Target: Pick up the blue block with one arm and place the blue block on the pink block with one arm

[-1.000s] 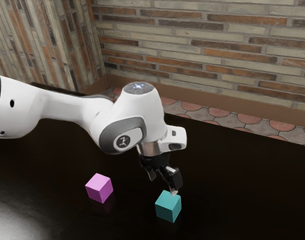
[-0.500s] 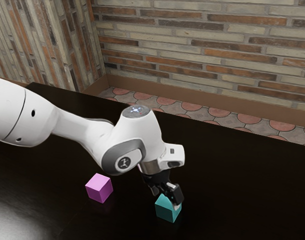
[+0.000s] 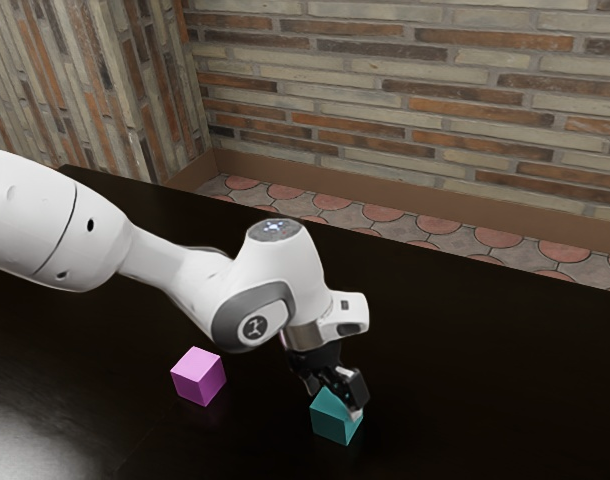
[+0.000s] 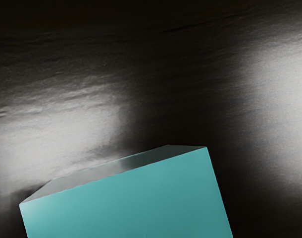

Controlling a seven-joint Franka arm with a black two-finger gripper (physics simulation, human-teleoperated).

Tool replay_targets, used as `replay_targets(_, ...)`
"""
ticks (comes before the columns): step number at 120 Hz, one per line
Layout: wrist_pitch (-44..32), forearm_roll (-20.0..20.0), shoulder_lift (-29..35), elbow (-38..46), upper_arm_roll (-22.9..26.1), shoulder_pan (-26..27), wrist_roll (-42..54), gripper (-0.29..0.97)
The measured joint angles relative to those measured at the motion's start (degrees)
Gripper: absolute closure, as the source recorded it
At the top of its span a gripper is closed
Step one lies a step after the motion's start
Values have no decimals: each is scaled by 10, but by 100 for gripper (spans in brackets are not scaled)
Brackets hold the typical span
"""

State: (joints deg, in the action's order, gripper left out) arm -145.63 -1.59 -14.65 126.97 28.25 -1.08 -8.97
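- Gripper point(image 3: 343, 392) pts straight down, right at the top of blue block point(image 3: 333, 422). From where I stand its black tip overlaps the block's upper edge.
- Can't tell if the gripper is clamped on the block or standing apart; contact is hidden at this angle.
- Blue block (reads more teal) sits on table point(image 3: 485, 380), nr the bottom edge of the exterior view, directly under the hand.
- Off toward the exterior view's left of it, pink block point(image 3: 197, 376) is also on the table, well apart from blue block & from the gripper.
- White arm point(image 3: 135, 260) comes in from the exterior view's left and bends down at the wrist above blue block.
- Wrist view: blue block point(image 4: 131, 198) looms big & close just under the hand, w/ one broad face + a thin paler face showing, turned at an angle. Glossy dark table point(image 4: 141, 74) lies beyond it w/ pale reflections.
- Bkgd: brick wall point(image 3: 405, 90) behind the table, w/ a strip of tiled floor point(image 3: 455, 228) btwn wall & table.
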Motion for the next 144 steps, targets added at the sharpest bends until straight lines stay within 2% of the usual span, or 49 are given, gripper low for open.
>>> replay_targets(59, -4, 2, -34, -10, -8, 1, -1, 0)
replay_targets(84, -8, 2, -40, -10, -9, 1, -2, 4)
replay_targets(122, -10, 4, -29, -13, -7, 1, -4, 27)
replay_targets(144, -7, 6, 16, 3, -4, 1, -7, 31)
